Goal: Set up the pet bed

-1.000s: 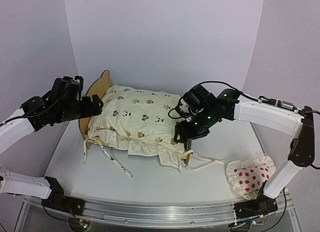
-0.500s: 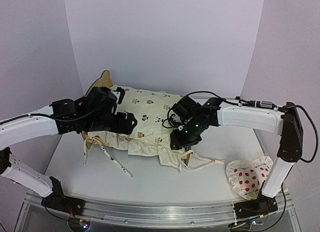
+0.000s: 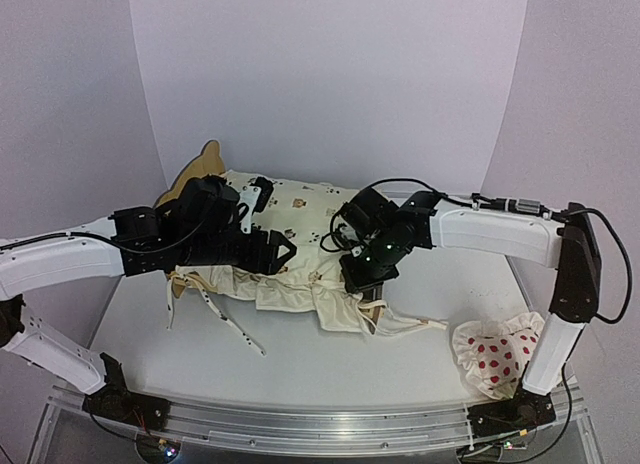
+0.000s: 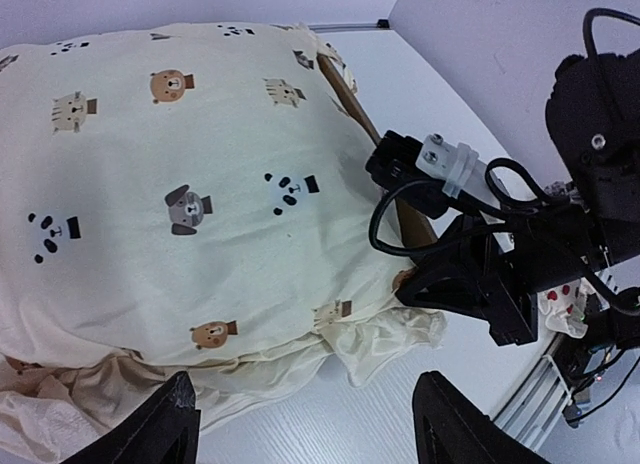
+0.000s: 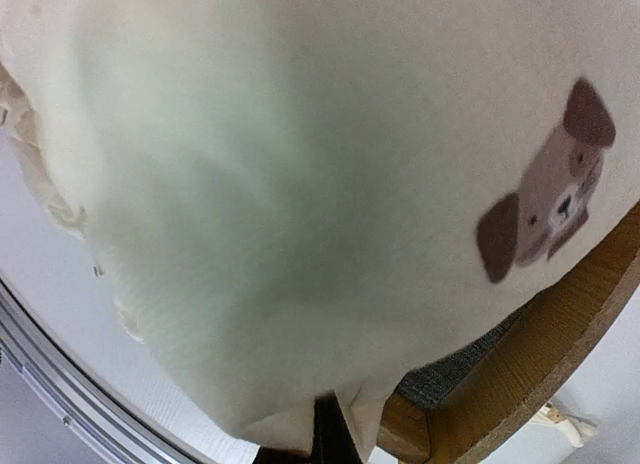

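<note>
The pet bed shows as a scalloped plywood headboard [image 3: 205,160] at the back left, a wooden rail [image 4: 345,89] and grey felt [image 5: 458,372] beside plywood [image 5: 545,359]. A cream cover [image 3: 300,206] with animal prints lies puffed over it [image 4: 180,184], and ruffles and ties spill onto the table. My left gripper [image 3: 281,252] hovers open above the cover's near edge [image 4: 305,409], with nothing between its fingers. My right gripper [image 3: 363,278] is at the cover's right corner by the rail. It is shut [image 5: 326,434] on a fold of the cover [image 5: 300,184].
A white pillow [image 3: 500,354] with red dots lies at the front right of the table, near the right arm's base. Loose cover ties [image 3: 225,319] trail over the white tabletop [image 3: 300,374] in front of the bed. Purple walls close in behind and at both sides.
My left arm swung right, over the cover, and its jaws narrowed a little. My right gripper dropped to the cover's right corner and closed on the cloth.
</note>
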Tool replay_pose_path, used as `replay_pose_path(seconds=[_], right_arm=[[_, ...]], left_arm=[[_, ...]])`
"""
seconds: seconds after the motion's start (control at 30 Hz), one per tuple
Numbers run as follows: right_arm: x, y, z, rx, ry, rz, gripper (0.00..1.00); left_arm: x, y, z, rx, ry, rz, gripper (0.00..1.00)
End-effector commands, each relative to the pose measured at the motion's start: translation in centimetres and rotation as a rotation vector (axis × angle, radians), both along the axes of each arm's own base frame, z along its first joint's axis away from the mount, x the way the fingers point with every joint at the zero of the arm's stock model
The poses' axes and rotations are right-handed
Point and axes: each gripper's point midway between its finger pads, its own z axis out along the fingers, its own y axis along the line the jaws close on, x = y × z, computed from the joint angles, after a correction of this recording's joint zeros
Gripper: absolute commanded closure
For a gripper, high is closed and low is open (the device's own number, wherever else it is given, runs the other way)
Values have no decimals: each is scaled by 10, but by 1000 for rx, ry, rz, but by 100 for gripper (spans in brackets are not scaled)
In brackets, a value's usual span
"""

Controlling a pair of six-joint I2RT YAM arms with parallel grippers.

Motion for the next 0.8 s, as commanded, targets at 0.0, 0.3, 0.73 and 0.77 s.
replay_pose_path(seconds=[0.0, 0.3, 0.73, 0.77], right_arm=[[11, 26, 73, 133, -111, 63, 100], [46, 41, 151, 163, -303, 73, 100], [77, 50, 213, 190, -497, 71, 100], [78, 50, 217, 193, -507, 73, 100]], left_arm=[[-12, -21, 11, -68, -36, -115, 29], [-36, -36, 7, -127, -57, -286, 34], [-35, -56, -38, -144, -58, -333, 37], [-32, -58, -42, -144, -61, -325, 37]])
